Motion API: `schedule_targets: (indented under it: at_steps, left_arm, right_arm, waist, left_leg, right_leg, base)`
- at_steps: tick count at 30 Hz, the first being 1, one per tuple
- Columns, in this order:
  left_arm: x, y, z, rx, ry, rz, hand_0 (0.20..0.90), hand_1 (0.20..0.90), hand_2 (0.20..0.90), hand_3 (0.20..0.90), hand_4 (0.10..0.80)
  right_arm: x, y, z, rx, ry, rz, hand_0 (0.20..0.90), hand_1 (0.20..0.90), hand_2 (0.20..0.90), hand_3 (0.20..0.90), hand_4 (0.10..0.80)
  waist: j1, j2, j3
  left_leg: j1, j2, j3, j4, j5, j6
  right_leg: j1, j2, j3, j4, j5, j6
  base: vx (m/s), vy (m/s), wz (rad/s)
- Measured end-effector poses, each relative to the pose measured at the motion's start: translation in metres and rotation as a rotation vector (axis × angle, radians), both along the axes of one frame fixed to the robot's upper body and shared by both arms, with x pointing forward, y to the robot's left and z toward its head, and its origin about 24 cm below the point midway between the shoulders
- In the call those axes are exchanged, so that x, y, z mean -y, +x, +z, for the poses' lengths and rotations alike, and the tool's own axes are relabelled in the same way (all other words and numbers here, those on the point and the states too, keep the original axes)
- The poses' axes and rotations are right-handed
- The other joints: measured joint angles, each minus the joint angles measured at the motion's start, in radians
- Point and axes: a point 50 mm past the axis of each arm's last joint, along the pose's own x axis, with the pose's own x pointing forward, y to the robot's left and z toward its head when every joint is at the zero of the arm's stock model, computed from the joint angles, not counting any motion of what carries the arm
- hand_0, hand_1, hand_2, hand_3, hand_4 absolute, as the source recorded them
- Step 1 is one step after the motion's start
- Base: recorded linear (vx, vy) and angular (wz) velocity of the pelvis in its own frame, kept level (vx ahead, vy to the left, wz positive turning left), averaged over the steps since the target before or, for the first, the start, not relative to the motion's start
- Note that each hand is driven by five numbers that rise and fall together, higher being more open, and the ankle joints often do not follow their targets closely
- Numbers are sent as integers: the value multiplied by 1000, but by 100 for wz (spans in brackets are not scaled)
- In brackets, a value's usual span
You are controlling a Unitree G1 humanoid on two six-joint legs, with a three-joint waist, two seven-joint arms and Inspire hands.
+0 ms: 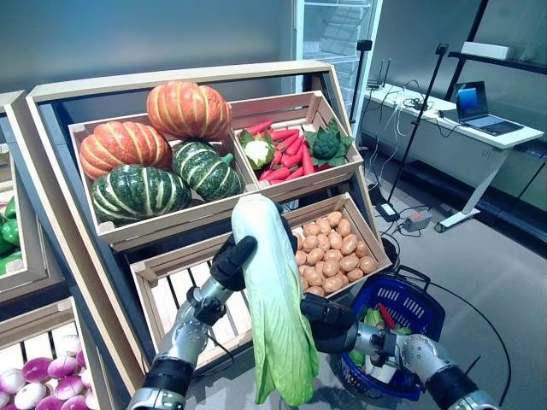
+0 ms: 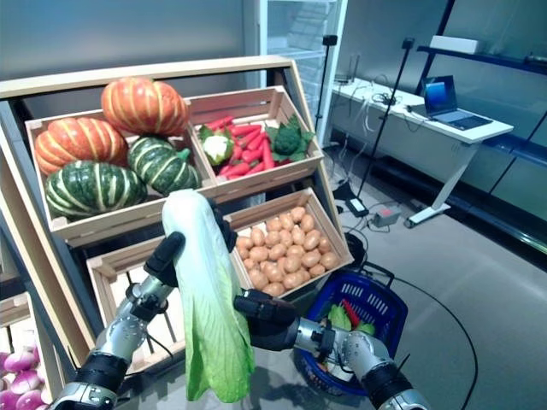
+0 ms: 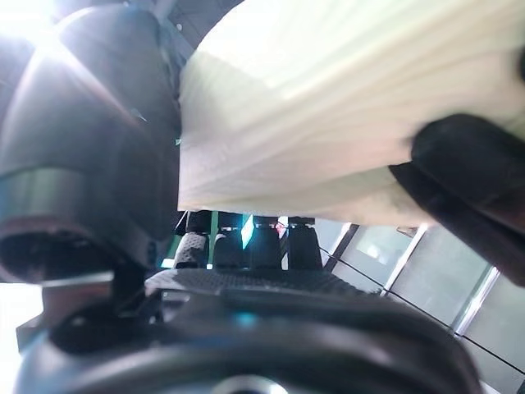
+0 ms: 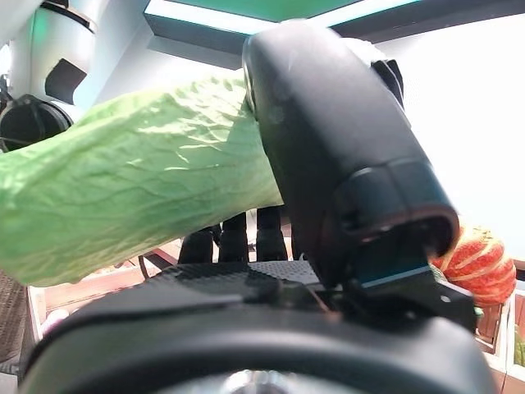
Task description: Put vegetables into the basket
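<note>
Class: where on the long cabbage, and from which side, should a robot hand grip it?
Probably at the firm white stalk end, from the side: the Chinese cabbage hangs upright, its green leafy end looks limp. The left robot hand already clasps there.

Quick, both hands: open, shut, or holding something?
Left hand: shut on the napa cabbage, gripping its white upper end.
Right hand: shut on the same napa cabbage, lower down on its green part, beside the blue basket.
</note>
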Motion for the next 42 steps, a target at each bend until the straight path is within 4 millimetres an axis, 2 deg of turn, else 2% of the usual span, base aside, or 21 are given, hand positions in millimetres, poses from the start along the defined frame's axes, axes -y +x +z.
schedule_targets:
  at_steps: [13,19,24,33,38,42]
  left_arm:
    - [-8,-1,-9,-80,47,66,900,900,900,900,800]
    - [-21,0,-20,-181,67,223,900,900,900,900,800]
    - [-27,1,-27,-240,85,312,900,900,900,900,800]
    - [-65,0,-33,-328,91,602,900,900,900,900,800]
    - [-74,-1,-33,-350,125,696,900,900,900,900,800]
    - [-78,-2,-39,-381,226,759,900,900,900,900,800]
  right_arm:
    - [9,-8,-11,-56,-8,-68,300,300,300,300,400]
    - [20,-12,-25,-133,-59,-129,300,300,300,300,400]
    - [28,-11,-28,-147,-94,-172,300,300,300,300,400]
    - [57,1,-20,-88,-120,-306,300,300,300,300,400]
    - [75,5,-17,-44,-162,-388,300,300,300,300,400]
    - [90,13,-18,-27,-301,-519,300,300,300,300,400]
  waist:
    - [-2,-2,0]
    - [-4,-7,2]
    - [-8,-18,9]
    - [-33,-20,19]
    - [-34,-21,35]
    - [-43,-20,36]
  left_leg:
    - [0,1,6,0,0,0]
    - [1,2,20,0,-1,1]
    - [1,2,23,0,-1,2]
    - [-7,2,31,0,-2,2]
    - [-5,2,45,0,-3,4]
    - [-2,2,50,0,-4,5]
  right_leg:
    - [-4,0,6,0,0,0]
    - [-10,1,17,0,1,0]
    - [-13,0,20,-1,1,0]
    - [-28,1,28,-1,3,0]
    - [-33,2,43,-1,7,0]
    - [-34,2,49,-1,8,1]
  base:
    - [2,-2,-1]
    - [8,-7,-5]
    - [0,0,0]
    - [-1,-3,-2]
    - [1,-8,-8]
    - [1,-8,-3]
